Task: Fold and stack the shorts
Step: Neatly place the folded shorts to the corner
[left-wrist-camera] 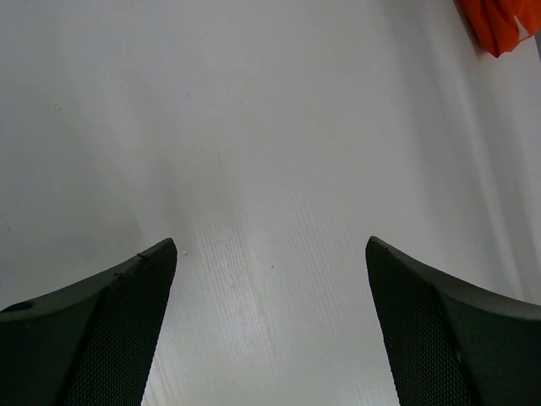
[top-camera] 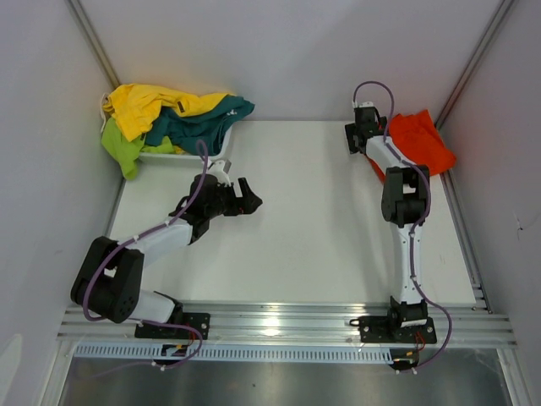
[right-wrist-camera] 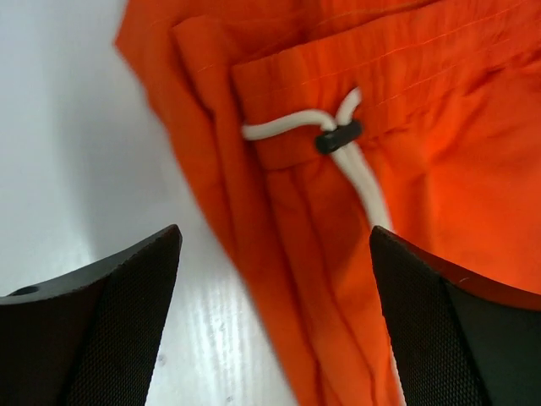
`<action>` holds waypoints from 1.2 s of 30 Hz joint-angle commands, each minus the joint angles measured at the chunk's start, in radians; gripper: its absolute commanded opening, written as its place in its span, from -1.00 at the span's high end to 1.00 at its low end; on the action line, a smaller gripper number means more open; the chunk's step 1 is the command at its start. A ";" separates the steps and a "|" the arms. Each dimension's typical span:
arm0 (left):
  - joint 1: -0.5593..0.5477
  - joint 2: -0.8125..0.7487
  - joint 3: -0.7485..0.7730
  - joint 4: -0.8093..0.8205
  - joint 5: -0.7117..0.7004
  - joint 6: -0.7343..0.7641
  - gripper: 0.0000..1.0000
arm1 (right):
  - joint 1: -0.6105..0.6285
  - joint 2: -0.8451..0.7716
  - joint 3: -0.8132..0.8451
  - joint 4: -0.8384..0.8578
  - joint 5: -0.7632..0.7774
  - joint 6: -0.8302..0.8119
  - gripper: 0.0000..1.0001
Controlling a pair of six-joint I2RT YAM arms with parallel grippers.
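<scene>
The orange shorts (top-camera: 423,139) lie bunched at the table's back right; a corner of them shows in the left wrist view (left-wrist-camera: 499,25). My right gripper (top-camera: 362,131) hovers open over their left edge. In its wrist view the orange fabric (right-wrist-camera: 423,169) and white drawstring (right-wrist-camera: 363,182) lie below the spread fingers (right-wrist-camera: 275,241), nothing gripped. Yellow shorts (top-camera: 148,106), teal shorts (top-camera: 203,118) and lime-green shorts (top-camera: 122,148) are heaped at the back left. My left gripper (top-camera: 249,199) stands open over bare table (left-wrist-camera: 270,254), to the right of that heap.
The heap sits in a white plastic basket (top-camera: 169,156) in the back left corner. Grey walls close in the table at left, right and back. A metal rail (top-camera: 279,321) with both arm bases runs along the near edge.
</scene>
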 commanded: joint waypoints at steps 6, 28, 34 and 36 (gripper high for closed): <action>-0.010 0.007 0.033 0.018 0.023 0.027 -0.89 | 0.045 0.124 0.136 0.068 0.213 -0.164 -0.62; -0.010 0.027 0.039 0.018 0.026 0.032 -0.89 | -0.003 0.302 0.373 0.056 0.350 -0.068 0.16; -0.010 0.037 0.043 0.019 0.031 0.032 -0.89 | -0.033 0.330 0.401 0.063 0.380 -0.011 0.13; -0.010 0.034 0.043 0.018 0.029 0.033 -0.89 | -0.047 0.348 0.453 0.040 0.365 0.005 0.10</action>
